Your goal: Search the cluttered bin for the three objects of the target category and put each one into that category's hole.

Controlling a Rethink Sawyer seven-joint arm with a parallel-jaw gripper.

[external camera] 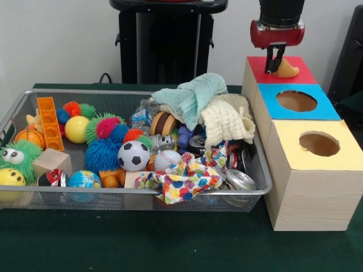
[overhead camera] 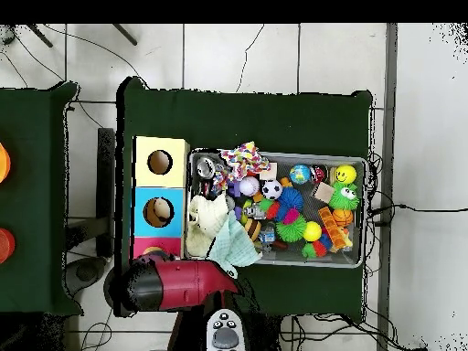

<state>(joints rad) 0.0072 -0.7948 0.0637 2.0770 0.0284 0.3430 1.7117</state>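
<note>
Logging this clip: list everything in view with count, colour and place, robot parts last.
Wire bin: one, silver, on the green table.
Box tops with holes: red, blue, yellow, beside the bin.
Cloths: mint, cream, polka-dot, in the bin.
Soccer ball: one, black and white, bin centre.
Baseball: one, white, beside it.
Fuzzy balls: several, blue, green, pink.
Orange block: one, bin left.
Orange object: one, on the red top.
Tool: one, black, on the red arm, over the red top, at the orange object.
</note>
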